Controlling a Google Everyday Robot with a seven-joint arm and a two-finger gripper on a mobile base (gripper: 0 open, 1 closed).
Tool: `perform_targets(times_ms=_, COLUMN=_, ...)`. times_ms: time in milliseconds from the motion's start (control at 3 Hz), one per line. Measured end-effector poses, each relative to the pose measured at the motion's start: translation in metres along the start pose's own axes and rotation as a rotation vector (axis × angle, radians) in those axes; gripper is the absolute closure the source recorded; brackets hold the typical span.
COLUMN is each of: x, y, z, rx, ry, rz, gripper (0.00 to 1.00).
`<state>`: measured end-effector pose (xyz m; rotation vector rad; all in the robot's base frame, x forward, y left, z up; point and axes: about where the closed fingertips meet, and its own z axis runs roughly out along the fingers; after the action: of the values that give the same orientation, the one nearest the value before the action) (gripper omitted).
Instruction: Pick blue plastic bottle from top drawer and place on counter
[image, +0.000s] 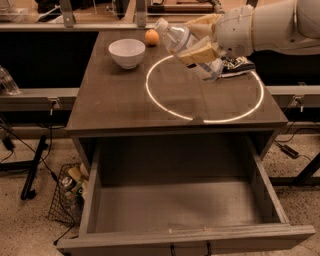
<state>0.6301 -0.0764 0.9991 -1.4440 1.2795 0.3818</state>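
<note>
Dark counter (120, 100) with glowing circle (147, 87), gripper (200, 52) clamped around one blue plastic bottle (174, 36) tilted above it, one white bowl (127, 52) and one orange (152, 37) alongside, top drawer (90, 195) open below

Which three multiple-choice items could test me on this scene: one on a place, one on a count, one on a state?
1. Where is the blue plastic bottle?
A. lying on the ground
B. held tilted by the gripper above the counter
C. standing upright on a shelf

2. How many bowls stand on the counter?
A. one
B. two
C. three

3. What state is the top drawer in?
A. pushed shut
B. pulled open, floor bare
C. pulled open, full of cans

Answers:
1 B: the fingers clasp the bottle's body in the air over the glowing circle, cap pointing up and to the left.
2 A: only one white bowl is there, beside an orange.
3 B: the drawer sticks out in front of the counter, and its grey floor shows nothing on it.
</note>
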Motion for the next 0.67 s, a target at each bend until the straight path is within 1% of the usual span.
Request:
perform_targets(times_ms=333, x=-0.001, y=-0.005, z=0.001, rx=0.030, ry=-0.035, rz=0.013, gripper=1.00)
perform_targets(times_ms=667, x=-0.010, y=-0.023, z=-0.001, rx=0.118, ry=-0.130, rz=0.046, gripper=1.00)
